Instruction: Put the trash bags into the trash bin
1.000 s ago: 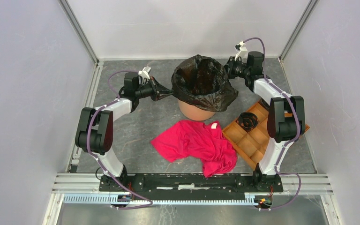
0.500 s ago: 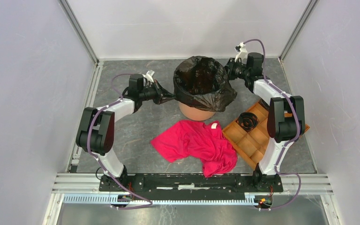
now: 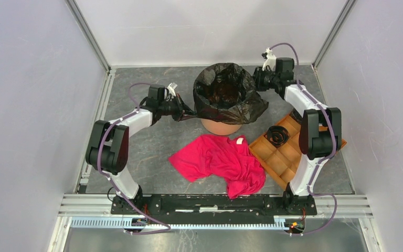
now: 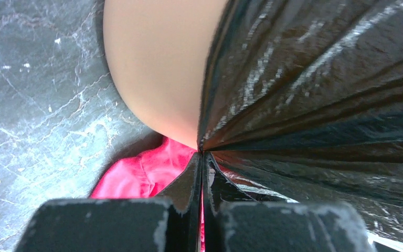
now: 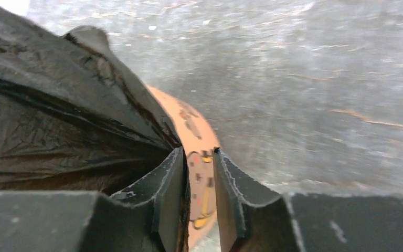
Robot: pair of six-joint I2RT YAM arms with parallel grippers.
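The pale-orange trash bin (image 3: 220, 127) stands at the back middle of the table. A glossy black trash bag (image 3: 223, 94) lines it, with its edge draped over the rim. My left gripper (image 3: 188, 112) is at the bin's left side, shut on a stretched fold of the bag (image 4: 315, 79), with the bin wall (image 4: 157, 68) just beyond. My right gripper (image 3: 255, 80) is at the bin's far right rim. In the right wrist view, its jaws (image 5: 199, 157) stand slightly apart. The bag (image 5: 57, 121) lies against the left finger and the bin wall (image 5: 191, 126) shows through the gap.
A red cloth garment (image 3: 220, 157) lies crumpled in front of the bin and shows in the left wrist view (image 4: 136, 173). A brown compartment tray (image 3: 283, 157) sits at the right, with a black coiled item (image 3: 277, 135) in one cell. Grey walls enclose the table.
My left gripper has moved lower, carrying the bag's left edge down the bin's side. The right gripper has shifted slightly at the far rim.
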